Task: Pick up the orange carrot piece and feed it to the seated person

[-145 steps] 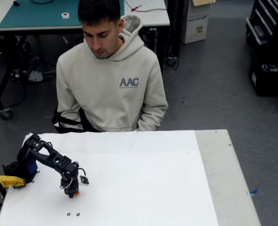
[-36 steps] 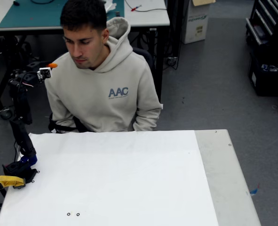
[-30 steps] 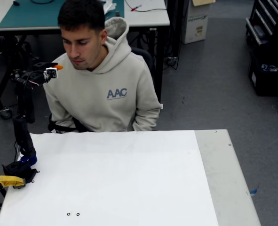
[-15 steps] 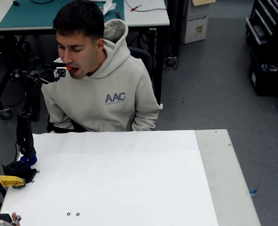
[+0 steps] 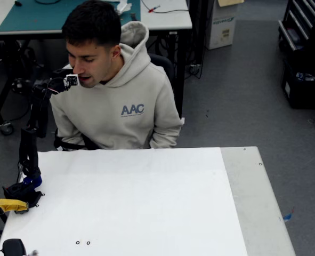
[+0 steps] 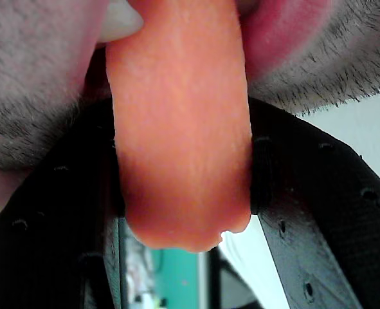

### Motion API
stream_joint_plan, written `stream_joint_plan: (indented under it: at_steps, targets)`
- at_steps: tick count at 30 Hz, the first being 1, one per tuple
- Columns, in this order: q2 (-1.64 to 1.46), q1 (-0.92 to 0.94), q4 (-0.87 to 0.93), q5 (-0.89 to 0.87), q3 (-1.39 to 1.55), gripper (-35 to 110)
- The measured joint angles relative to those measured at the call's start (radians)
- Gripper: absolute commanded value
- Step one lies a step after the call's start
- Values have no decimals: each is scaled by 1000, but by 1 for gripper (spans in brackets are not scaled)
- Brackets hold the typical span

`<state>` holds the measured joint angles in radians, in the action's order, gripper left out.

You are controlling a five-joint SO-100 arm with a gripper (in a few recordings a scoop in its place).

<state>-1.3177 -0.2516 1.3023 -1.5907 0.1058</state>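
Arm: the black arm (image 5: 30,128) rises from its base (image 5: 22,191) at the left edge of the table in the fixed view, upright and then bent to the right at the top, so its wrist is at the height of the seated person's face.
Gripper: the gripper (image 5: 75,80) points right in the fixed view, its tip at the seated person's (image 5: 114,90) mouth; a small white block sits on the wrist just behind it.
Jaws: in the wrist view the two black fingers (image 6: 318,219) stand on either side of the orange carrot piece (image 6: 180,129) and press against its flanks, pinching it.
Orange carrot piece: held upright between the fingers in the wrist view, its far end between the person's lips, with a tooth showing at its upper left; its near end is rounded and pokes out below the fingers. In the fixed view it is too small and hidden to make out.
Seated person: sits behind the table in a light beige hoodie with blue letters on the chest, head turned and leaned to the left of the fixed view, toward the gripper.
Table: the white table (image 5: 146,202) has a grey strip along its right side; two small dark rings (image 5: 82,243) lie near its front edge.
Yellow clamp: a yellow clamp handle (image 5: 5,205) sits just beside the arm's base at the table's left edge.
Background: a work table with a teal mat (image 5: 40,16) stands behind the person.
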Motion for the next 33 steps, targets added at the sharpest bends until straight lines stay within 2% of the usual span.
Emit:
stream_joint_plan:
  at_steps: [33]
  targets:
    - [5, 71, -77, 2, 0, -2]
